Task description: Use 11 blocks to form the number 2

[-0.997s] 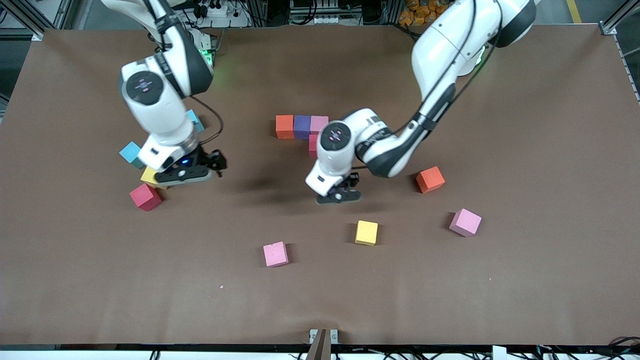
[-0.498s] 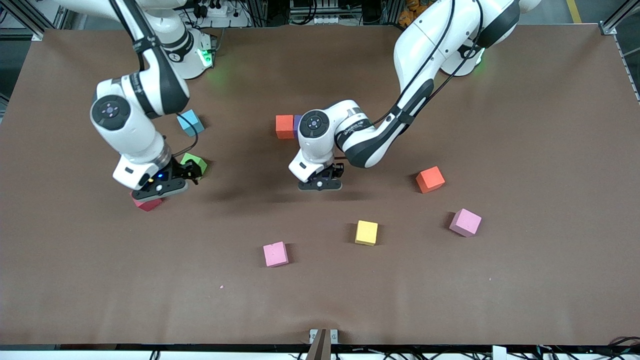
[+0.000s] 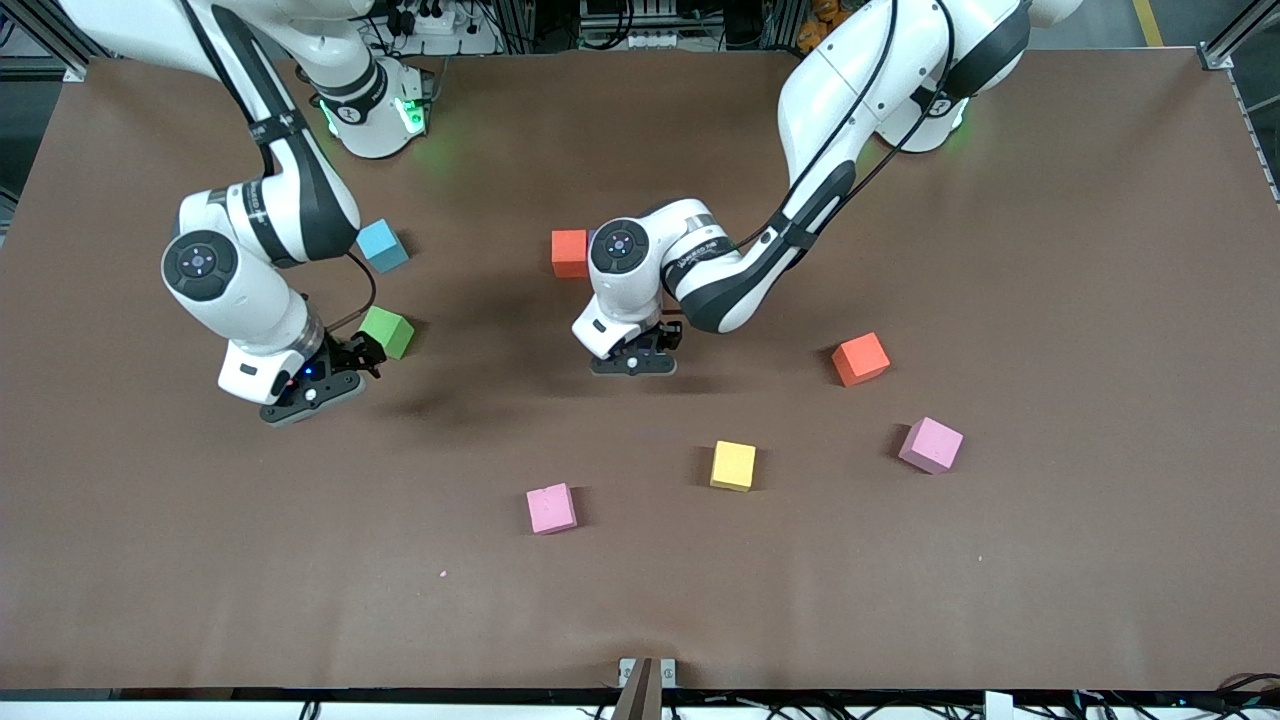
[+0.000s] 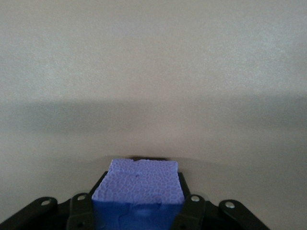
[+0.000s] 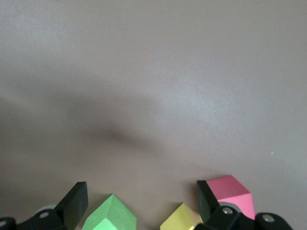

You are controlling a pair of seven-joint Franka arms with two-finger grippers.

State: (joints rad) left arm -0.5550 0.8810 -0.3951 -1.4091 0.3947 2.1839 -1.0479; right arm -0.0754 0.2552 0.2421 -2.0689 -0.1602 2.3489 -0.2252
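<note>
My left gripper [image 3: 632, 358] is shut on a purple block [image 4: 138, 184] and hangs low over the table beside an orange block [image 3: 569, 252]. The left arm hides the rest of that row. My right gripper [image 3: 306, 388] is open, its fingers [image 5: 74, 203] above a few blocks. Close under it the right wrist view shows a green block [image 5: 110, 218], a yellow block [image 5: 180, 219] and a red block [image 5: 233, 194]. In the front view only the green block [image 3: 387, 331] shows there. Loose nearer the camera lie a pink block [image 3: 551, 508], a yellow block [image 3: 733, 465], another pink block [image 3: 930, 445] and an orange block [image 3: 861, 359].
A light-blue cube [image 3: 381, 245] sits by the right arm's forearm, farther from the camera than the green block. The brown table [image 3: 1050, 300] stretches wide toward the left arm's end.
My right gripper has swung toward the right arm's end of the table, uncovering the green block and covering the red one. My left gripper has carried the purple block closer to the orange block's row.
</note>
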